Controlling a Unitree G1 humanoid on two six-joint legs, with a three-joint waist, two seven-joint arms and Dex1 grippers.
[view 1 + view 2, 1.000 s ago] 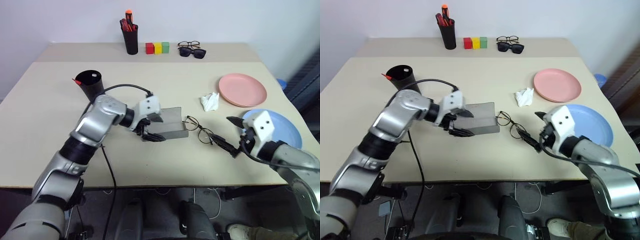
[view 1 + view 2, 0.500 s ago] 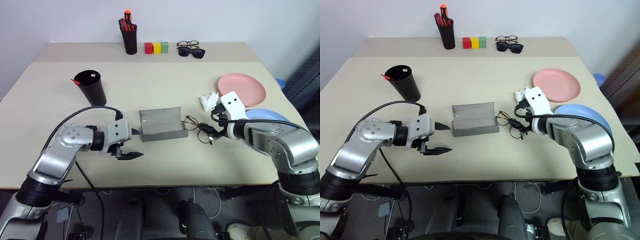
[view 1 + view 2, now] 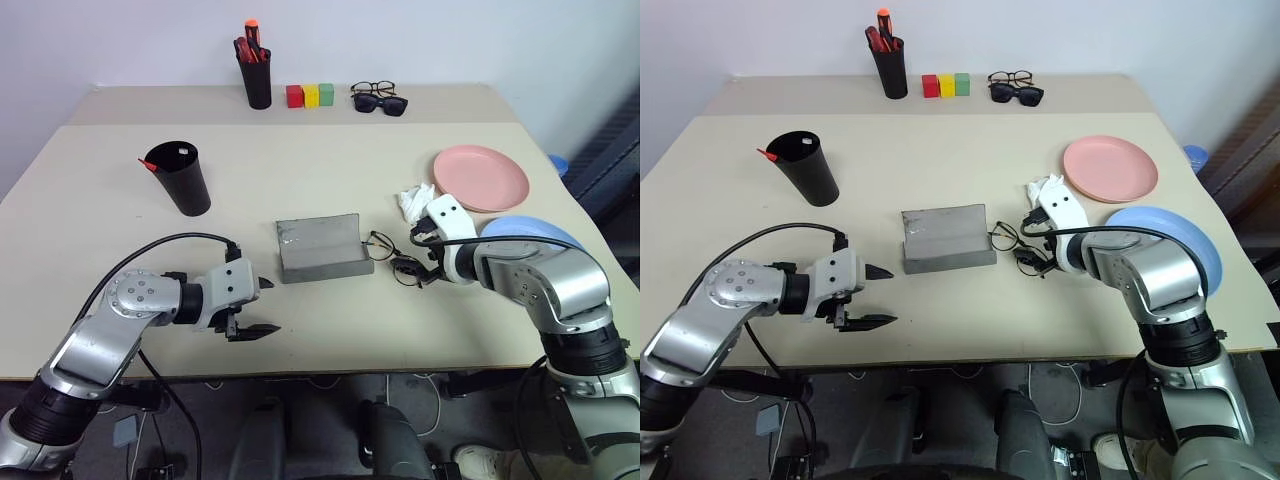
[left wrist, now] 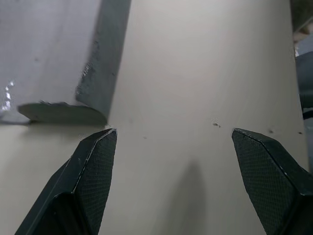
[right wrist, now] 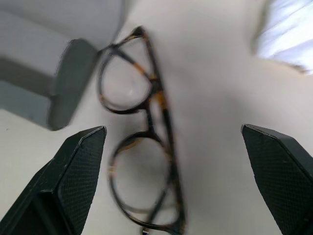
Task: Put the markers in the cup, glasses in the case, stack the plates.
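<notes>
The right gripper (image 5: 173,181) hangs just above the glasses (image 5: 142,147), its fingers spread wide with the frame lying on the table between them and nothing gripped. The open grey case (image 3: 318,250) lies just beyond the glasses on that gripper's inner side, and the crumpled tissue (image 3: 412,203) and the pink plate (image 3: 481,178) sit farther out past it. The left gripper (image 3: 872,297) hovers over bare table (image 3: 90,230) with its fingers apart and empty, the case a little ahead of its tips and the black cup (image 3: 178,177) well beyond it.
</notes>
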